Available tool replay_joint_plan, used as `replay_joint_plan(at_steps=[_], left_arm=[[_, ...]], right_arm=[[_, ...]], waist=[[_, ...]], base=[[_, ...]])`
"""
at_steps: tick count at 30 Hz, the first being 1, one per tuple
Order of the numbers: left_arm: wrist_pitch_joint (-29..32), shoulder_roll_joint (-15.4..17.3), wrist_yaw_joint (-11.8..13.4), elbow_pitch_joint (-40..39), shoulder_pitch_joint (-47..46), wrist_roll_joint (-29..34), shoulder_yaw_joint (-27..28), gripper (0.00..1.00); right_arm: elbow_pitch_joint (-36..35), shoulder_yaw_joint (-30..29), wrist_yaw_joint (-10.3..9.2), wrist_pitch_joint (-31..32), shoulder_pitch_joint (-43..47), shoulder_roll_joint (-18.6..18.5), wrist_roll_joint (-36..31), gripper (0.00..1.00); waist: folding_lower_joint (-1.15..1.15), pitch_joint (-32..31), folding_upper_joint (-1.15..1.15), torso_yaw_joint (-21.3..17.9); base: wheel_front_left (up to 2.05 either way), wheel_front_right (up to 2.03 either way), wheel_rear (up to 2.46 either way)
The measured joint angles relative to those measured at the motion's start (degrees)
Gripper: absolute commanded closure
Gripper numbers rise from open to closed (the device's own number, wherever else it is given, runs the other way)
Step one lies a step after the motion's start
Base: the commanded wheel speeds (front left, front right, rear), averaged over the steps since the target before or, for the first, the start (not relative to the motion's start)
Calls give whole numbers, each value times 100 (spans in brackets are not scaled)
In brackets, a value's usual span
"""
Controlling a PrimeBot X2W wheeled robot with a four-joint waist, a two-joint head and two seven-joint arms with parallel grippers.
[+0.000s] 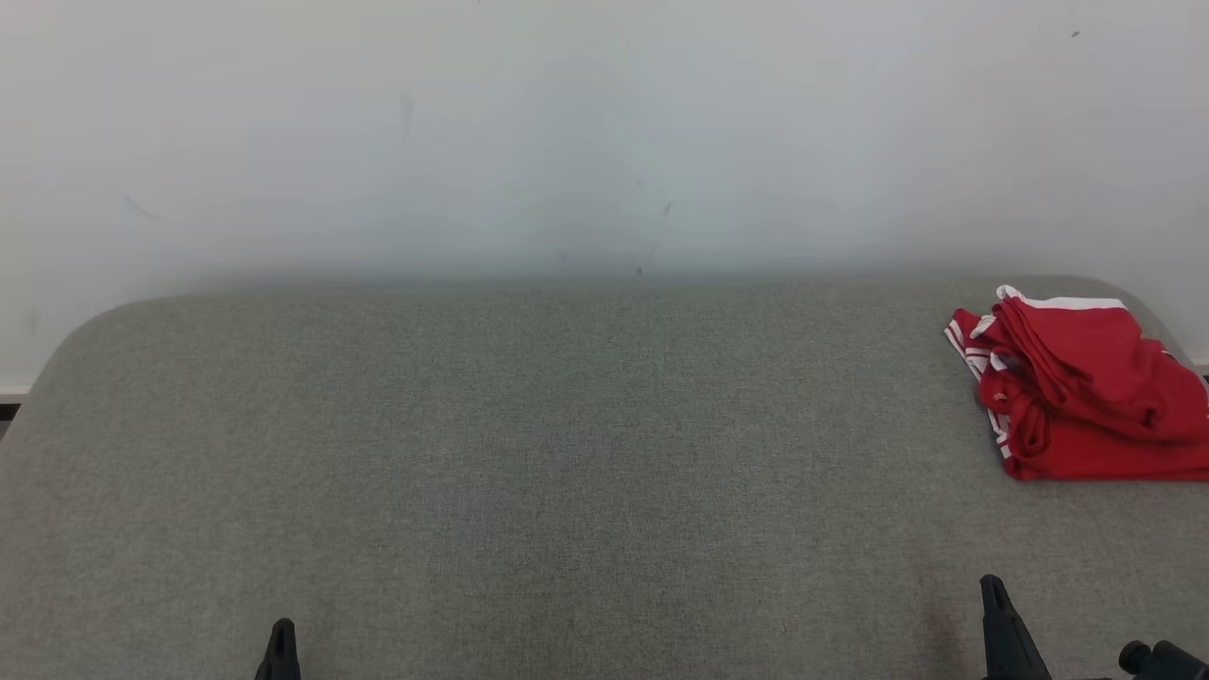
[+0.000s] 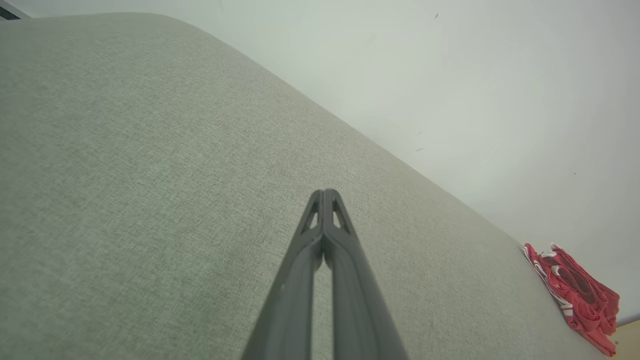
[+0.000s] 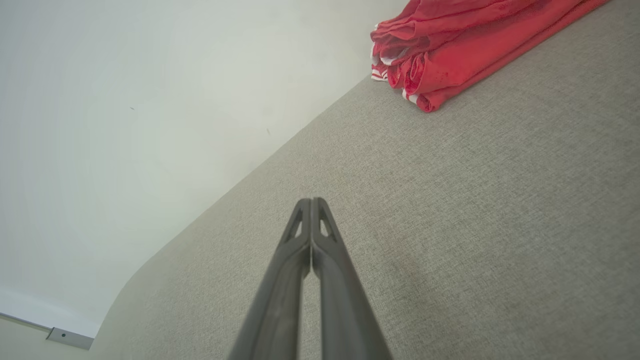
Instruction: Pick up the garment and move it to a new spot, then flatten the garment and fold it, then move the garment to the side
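Red garment (image 1: 1086, 397), ahead and to the right of the fingers of the right gripper (image 1: 994, 590): the head view's edge cuts off its right side, and the right wrist view's top edge cuts off its upper part. Inner folds are hidden, so the kind of garment is not determinable.

In the head view the bottom edge cuts both grippers. Of the left gripper (image 1: 280, 642), little more than a tip is in frame.

Dark rounded part (image 1: 1160, 657), right of the right fingers: cropped, unidentified.

Specks (image 1: 639, 271) on the wall (image 1: 378, 142), beyond the fingers: too small to identify.
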Motion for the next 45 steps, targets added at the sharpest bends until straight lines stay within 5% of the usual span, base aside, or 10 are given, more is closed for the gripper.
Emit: replay_joint_plan(at_steps=[45], left_arm=[[455,-266,-296,89,-652,-3026,-90,100]], right_arm=[[-112,-690,0,1057,-443,-36,3088,100]], waist=[[0,174,0,-17]], base=[[0,0,0]])
